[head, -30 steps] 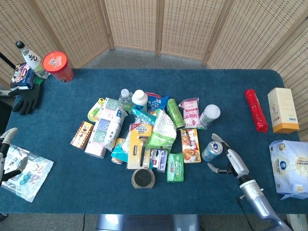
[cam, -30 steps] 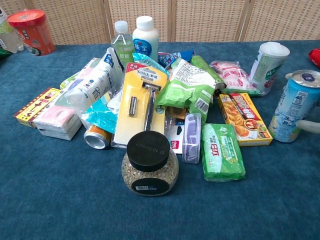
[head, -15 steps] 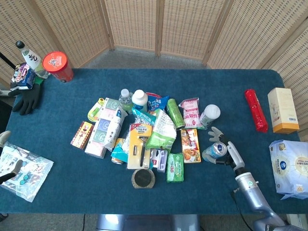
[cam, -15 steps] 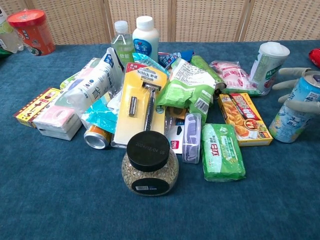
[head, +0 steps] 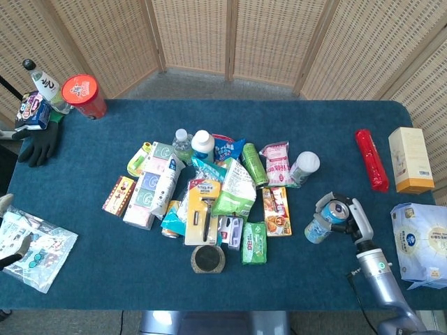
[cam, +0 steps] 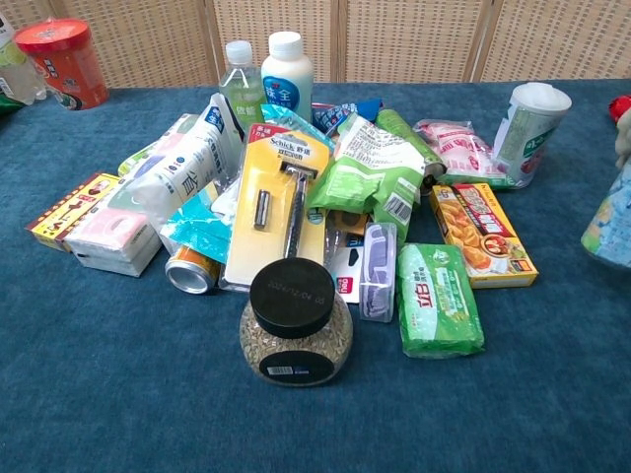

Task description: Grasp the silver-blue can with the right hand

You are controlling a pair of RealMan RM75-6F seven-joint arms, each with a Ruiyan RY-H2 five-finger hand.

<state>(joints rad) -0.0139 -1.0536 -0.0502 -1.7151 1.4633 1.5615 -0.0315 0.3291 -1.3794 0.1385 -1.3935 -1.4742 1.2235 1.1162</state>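
Observation:
The silver-blue can (head: 323,227) is held tilted in the air over the right of the blue table (head: 105,279), apart from the pile of goods. My right hand (head: 349,218) grips it from the right, fingers wrapped around its upper body near the open top. The chest view shows only a slice of the can (cam: 611,222) at the right edge, with a fingertip (cam: 623,128) above it. My left hand (head: 5,202) barely shows at the far left edge above a plastic bag (head: 31,248); its fingers are cut off.
Left of the can lie an orange snack box (head: 276,211) and a green pack (head: 254,242); a white cup (head: 304,166) stands behind. A red tube (head: 371,159), a yellow box (head: 409,159) and a tissue pack (head: 426,244) sit to the right.
My right hand closed around the can, and the can shifted right, away from the pile, now tilted. The left hand slid further out of view at the left.

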